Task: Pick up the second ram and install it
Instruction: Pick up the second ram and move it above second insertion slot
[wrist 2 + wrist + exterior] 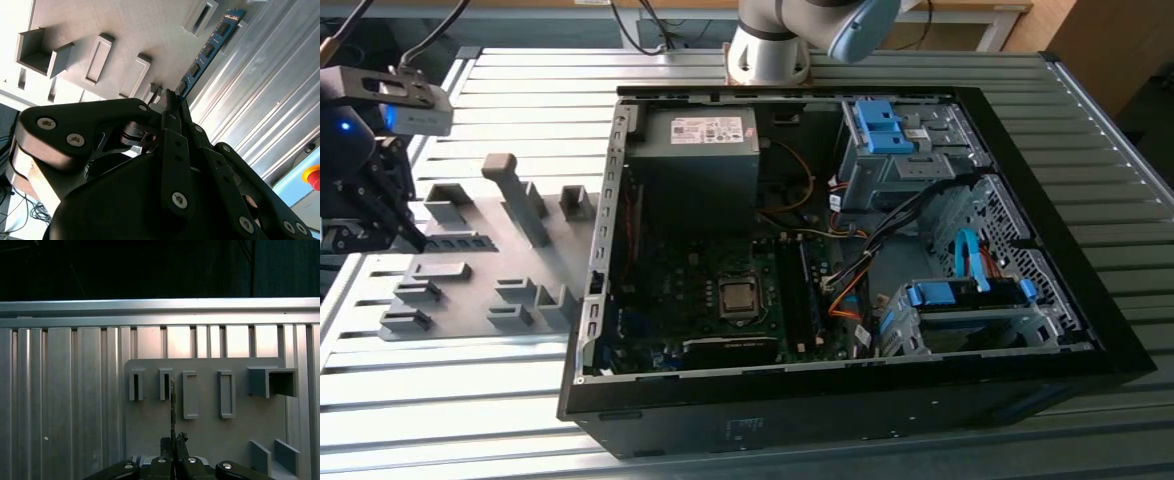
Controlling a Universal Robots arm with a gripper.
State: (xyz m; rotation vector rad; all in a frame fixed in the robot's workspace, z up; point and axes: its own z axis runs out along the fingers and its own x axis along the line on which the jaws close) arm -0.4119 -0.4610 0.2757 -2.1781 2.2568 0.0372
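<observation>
Clamping down tight, the gripper (172,97) has its fingers closed on one end of the second ram (209,49). The blue stick juts straight out past the fingertips, edge-on in the first wrist view, over the grey tray (125,25) beside the open computer case (854,390).

Second ram (207,50): lower end hidden between the claw (172,102) fingers in the second wrist view. In the first wrist view it is edge-on, so the chips can't be made out. In the exterior view the claw is dark and partly cut off at the exterior view's left edge, and the ram is too small to tell. Robot arm (781,45) cut off at the top edge. Grey tray (210,440) runs out of frame, partly covered by the claw body.
</observation>
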